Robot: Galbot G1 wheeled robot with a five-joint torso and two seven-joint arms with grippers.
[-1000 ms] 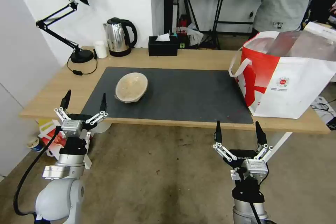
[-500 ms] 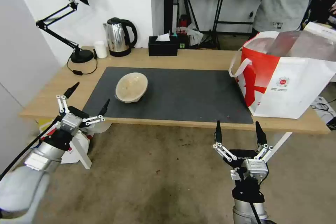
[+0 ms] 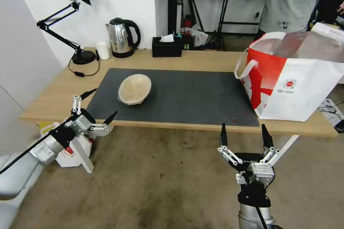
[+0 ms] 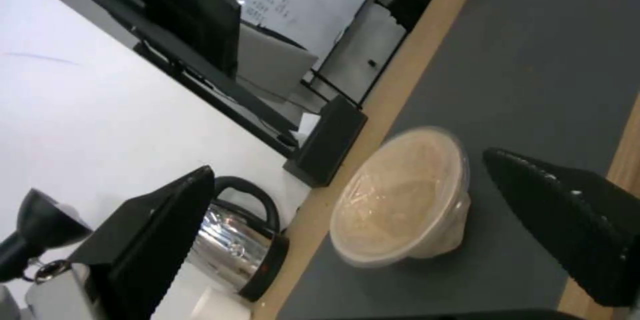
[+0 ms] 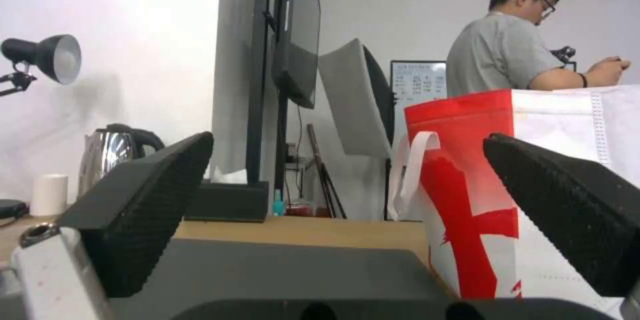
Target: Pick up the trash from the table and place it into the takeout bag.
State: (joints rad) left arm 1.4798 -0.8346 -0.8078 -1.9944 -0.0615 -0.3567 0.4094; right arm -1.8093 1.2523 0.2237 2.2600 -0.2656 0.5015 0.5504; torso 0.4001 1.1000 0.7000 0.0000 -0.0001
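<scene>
A shallow beige bowl (image 3: pixel 134 89) lies tilted on the dark grey mat (image 3: pixel 186 96) of the light-wood table (image 3: pixel 57 89); the left wrist view shows the bowl (image 4: pixel 400 195) between that gripper's fingers, farther off. My left gripper (image 3: pixel 101 105) is open at the table's front left edge, pointing toward the bowl but apart from it. Below the front edge, my right gripper (image 3: pixel 243 132) stands open and upright. The white-and-red takeout bag (image 3: pixel 294 78) stands open at the table's right end, and the right wrist view shows the bag (image 5: pixel 533 185) ahead.
Along the back of the table stand a black desk lamp (image 3: pixel 77 21), a small white cup (image 3: pixel 103 50), a steel kettle (image 3: pixel 122 37) and a black tissue box (image 3: pixel 166 46). A person in a grey shirt (image 3: pixel 292 0) stands behind the bag. Bare floor lies before the table.
My left arm has swung from upright to a low slant, carrying its open gripper a little down and to the right at the table's front left edge. The right arm has not moved.
</scene>
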